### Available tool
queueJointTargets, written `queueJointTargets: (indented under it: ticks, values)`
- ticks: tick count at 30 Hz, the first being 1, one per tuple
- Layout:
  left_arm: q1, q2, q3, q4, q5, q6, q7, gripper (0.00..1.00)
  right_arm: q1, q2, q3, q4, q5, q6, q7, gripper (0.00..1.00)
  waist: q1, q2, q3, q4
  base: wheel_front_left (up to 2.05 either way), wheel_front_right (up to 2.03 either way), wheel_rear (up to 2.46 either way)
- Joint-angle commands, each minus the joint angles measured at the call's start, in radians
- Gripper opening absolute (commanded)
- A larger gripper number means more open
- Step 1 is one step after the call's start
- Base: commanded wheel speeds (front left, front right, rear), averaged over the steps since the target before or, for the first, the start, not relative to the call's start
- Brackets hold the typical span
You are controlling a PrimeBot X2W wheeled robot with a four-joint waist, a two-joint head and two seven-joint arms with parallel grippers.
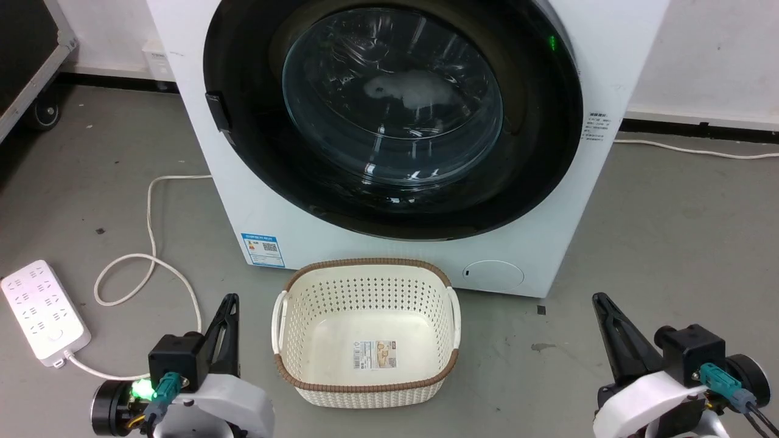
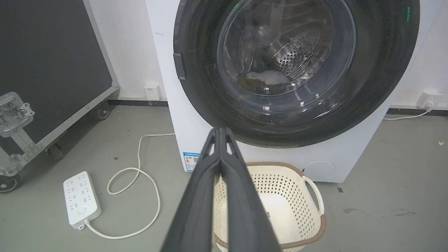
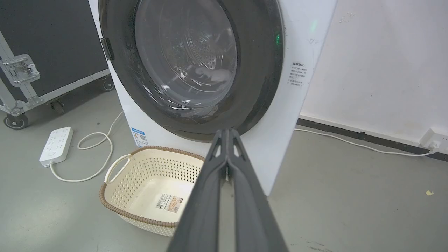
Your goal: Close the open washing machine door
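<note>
Glossy black, the washing machine door [image 1: 389, 115] sits flush against the washing machine [image 1: 341, 243] front, seemingly shut. The left gripper [image 1: 231, 299] and right gripper [image 1: 599, 299] hover low, fingers pressed together, empty. An uncaught latch could let the door swing out over the laundry basket [image 1: 365, 264].

Cannot see the top of the machine [image 1: 274, 207] or of its door [image 1: 541, 152], cropped by the upper edge. Cannot tell what the pale lump [image 1: 411, 91] inside the machine is through reflections. Cannot read the sticker [image 1: 263, 250] low on the machine's front, the print [image 1: 599, 126] on the machine's side panel, or the label [image 1: 375, 354] in the basket [image 1: 359, 263]. Cannot see, from the left wrist, part of that basket behind the left gripper [image 2: 220, 130].
</note>
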Motion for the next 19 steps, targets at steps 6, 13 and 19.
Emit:
queueJointTargets:
  ticks: [6, 13, 19]
  values:
    - [0.016, -0.013, 0.004, -0.013, 0.026, 0.008, 0.015, 0.00, 0.019, -0.002, 0.003, -0.019, -0.010, -0.001, 0.015, 0.00, 0.0000, 0.0000, 0.000, 0.006, 0.00, 0.00, 0.00]
    - [0.019, -0.019, 0.005, -0.020, 0.043, 0.010, 0.026, 0.00, 0.021, -0.002, 0.005, -0.030, -0.016, -0.001, 0.027, 0.00, 0.0000, 0.0000, 0.000, 0.011, 0.00, 0.00, 0.00]
    - [0.020, -0.019, 0.005, -0.021, 0.045, 0.010, 0.027, 0.00, 0.021, -0.002, 0.005, -0.031, -0.017, -0.001, 0.028, 0.00, 0.0000, 0.0000, 0.000, 0.011, 0.00, 0.00, 0.00]
